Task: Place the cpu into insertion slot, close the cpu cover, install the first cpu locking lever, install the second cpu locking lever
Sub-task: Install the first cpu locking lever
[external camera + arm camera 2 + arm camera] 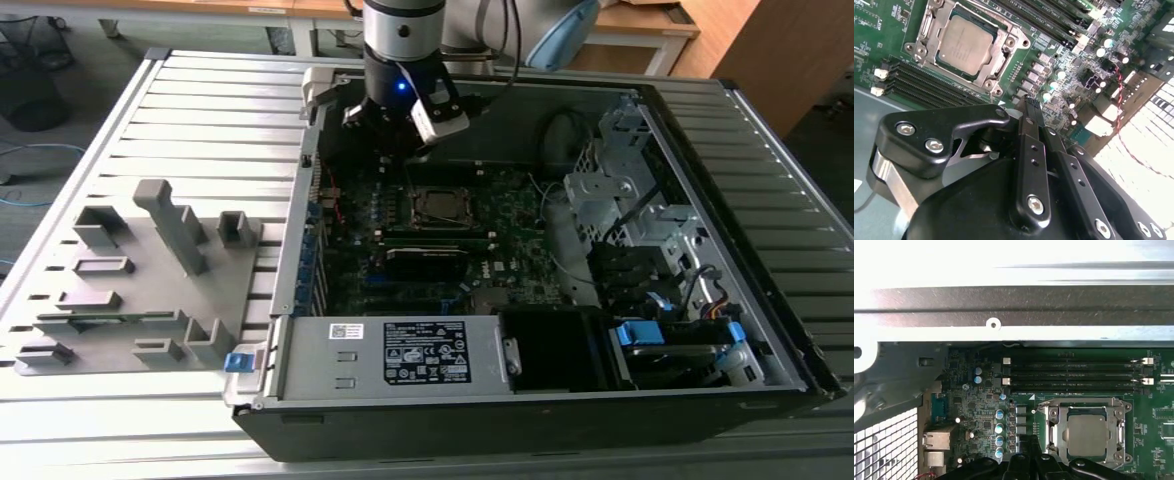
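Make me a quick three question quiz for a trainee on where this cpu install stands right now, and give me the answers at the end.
1. True or false: the cpu is already sitting in the insertion slot.
2. Multiple choice: the cpu cover is A) standing open, B) lying flat around the cpu, or C) removed entirely.
3. Short answer: what is the end effector gripping?

Key: 1 true. 2 B. 3 nothing; it is shut and empty, hovering beside the insertion slot.
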{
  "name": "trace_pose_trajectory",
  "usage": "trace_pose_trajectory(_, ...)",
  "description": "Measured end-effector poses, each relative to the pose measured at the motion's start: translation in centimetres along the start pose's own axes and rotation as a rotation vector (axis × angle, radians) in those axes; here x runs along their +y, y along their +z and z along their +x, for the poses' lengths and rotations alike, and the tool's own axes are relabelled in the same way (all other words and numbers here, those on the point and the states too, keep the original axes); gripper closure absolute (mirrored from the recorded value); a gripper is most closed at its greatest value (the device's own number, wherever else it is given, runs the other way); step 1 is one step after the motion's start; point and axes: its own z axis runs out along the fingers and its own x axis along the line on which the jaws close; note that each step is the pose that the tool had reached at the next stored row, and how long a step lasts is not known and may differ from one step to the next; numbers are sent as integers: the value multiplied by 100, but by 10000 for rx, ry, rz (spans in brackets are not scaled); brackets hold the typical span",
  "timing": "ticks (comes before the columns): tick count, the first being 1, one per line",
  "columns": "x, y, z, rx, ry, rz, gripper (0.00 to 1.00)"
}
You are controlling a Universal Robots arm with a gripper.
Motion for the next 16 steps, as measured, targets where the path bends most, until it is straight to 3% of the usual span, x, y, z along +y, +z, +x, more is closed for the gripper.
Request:
trace_pose_trajectory(4, 0, -12, 0, -1, 0, -22, 90)
trace_pose_trajectory(5, 0, -12, 0, 0, -2, -110, 90)
trace_pose_trajectory(6, 0, -12, 1, 1, 0, -267, 90)
trace_pose_trajectory(7, 0, -12, 2, 0, 1, -325, 90)
trace_pose_trajectory(14, -1, -12, 64, -27, 0, -333, 90)
trace_pose_trajectory(16, -1, -12, 75, -43, 0, -408, 90)
